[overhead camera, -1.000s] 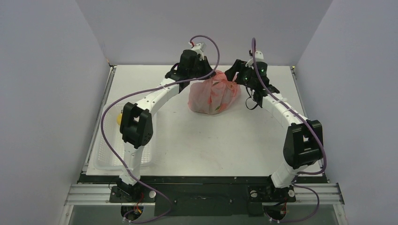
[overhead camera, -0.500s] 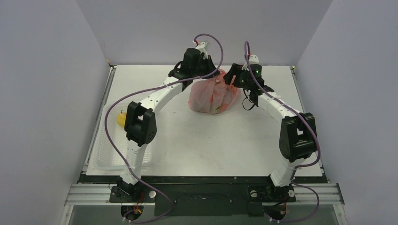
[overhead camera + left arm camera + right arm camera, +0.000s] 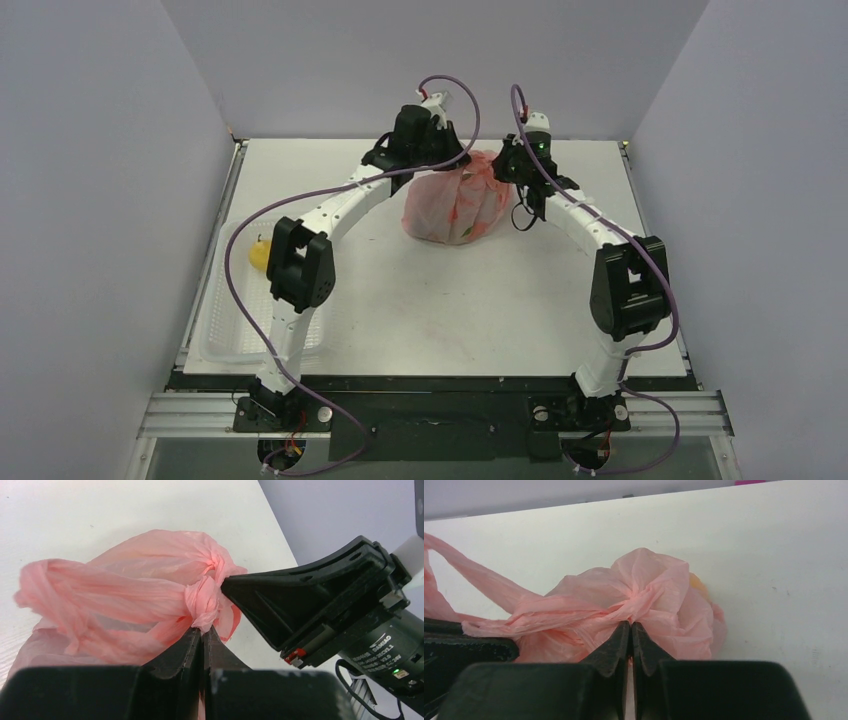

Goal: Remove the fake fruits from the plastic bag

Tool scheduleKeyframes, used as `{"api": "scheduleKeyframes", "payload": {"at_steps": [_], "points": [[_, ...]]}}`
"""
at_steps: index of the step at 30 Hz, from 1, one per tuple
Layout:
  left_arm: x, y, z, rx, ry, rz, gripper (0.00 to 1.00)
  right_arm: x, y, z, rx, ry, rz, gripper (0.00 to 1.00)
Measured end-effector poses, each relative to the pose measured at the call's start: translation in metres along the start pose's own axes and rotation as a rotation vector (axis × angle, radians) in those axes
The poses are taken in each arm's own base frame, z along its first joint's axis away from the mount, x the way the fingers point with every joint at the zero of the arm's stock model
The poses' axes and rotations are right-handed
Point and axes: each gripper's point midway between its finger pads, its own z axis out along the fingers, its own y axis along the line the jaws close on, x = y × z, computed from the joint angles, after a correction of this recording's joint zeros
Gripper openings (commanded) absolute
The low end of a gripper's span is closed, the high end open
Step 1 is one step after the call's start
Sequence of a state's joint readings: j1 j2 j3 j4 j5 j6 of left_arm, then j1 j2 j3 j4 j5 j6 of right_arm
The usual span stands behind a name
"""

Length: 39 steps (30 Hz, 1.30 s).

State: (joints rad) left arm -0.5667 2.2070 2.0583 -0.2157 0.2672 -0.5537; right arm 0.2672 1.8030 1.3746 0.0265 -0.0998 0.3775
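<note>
The pink plastic bag [image 3: 455, 205] stands bunched at the far middle of the table, its top knotted. My left gripper [image 3: 462, 165] is shut on the bag's top film at the knot [image 3: 202, 605]; its tips [image 3: 202, 630] pinch the pink film. My right gripper [image 3: 497, 165] is shut on the bag's film from the other side [image 3: 630, 625]. The bag shows at the centre and left of the right wrist view [image 3: 624, 605]. A yellow-orange fruit [image 3: 698, 582] shows faintly through the film. A yellow fruit [image 3: 258, 254] lies in the clear tray at the left.
A clear rectangular plastic tray [image 3: 225, 320] sits at the table's left edge. Grey walls close in the left, right and back. The right gripper's black body [image 3: 320, 600] shows close beside the knot in the left wrist view.
Both grippers have moved inward toward each other at the bag's top and now meet at the knot. The bag has stayed at about the same height.
</note>
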Motion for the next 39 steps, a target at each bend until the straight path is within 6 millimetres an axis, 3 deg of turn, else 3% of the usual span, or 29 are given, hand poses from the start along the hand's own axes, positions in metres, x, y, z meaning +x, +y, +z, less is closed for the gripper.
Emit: {"api": "scheduleKeyframes", "payload": {"at_steps": [6,11,15,17,19,20,21,25,30,33,39], "points": [[0.012,0.012,-0.004,-0.035,0.02,0.002,0.0,-0.005,-0.029,0.0,0.08,-0.034,0.086,0.0],[0.024,0.028,-0.016,-0.089,0.032,-0.014,0.0,0.01,-0.087,-0.004,0.177,-0.049,0.304,0.0],[0.021,0.038,-0.028,-0.117,0.018,-0.025,0.0,0.024,-0.133,-0.012,0.245,-0.058,0.498,0.0],[0.015,0.041,-0.031,-0.125,0.004,-0.031,0.0,0.024,-0.142,-0.013,0.248,-0.079,0.562,0.0],[0.009,0.043,-0.033,-0.126,-0.008,-0.037,0.0,0.024,-0.138,-0.012,0.229,-0.085,0.589,0.0],[0.008,0.043,-0.034,-0.126,-0.011,-0.041,0.04,0.024,-0.134,-0.011,0.221,-0.085,0.594,0.0],[0.006,0.043,-0.035,-0.126,-0.015,-0.044,0.16,0.022,-0.13,-0.01,0.207,-0.09,0.592,0.0],[0.007,0.043,-0.036,-0.121,-0.007,-0.038,0.45,0.015,-0.118,-0.013,0.174,-0.103,0.578,0.0],[-0.003,0.033,-0.042,-0.155,-0.002,0.089,0.69,0.005,-0.112,-0.017,0.149,-0.123,0.55,0.0],[-0.021,0.01,-0.047,-0.205,-0.04,0.254,0.79,0.003,-0.112,-0.018,0.146,-0.124,0.532,0.0],[-0.06,-0.07,-0.044,-0.293,-0.196,0.618,0.96,0.005,-0.112,-0.018,0.146,-0.118,0.498,0.0]]}}
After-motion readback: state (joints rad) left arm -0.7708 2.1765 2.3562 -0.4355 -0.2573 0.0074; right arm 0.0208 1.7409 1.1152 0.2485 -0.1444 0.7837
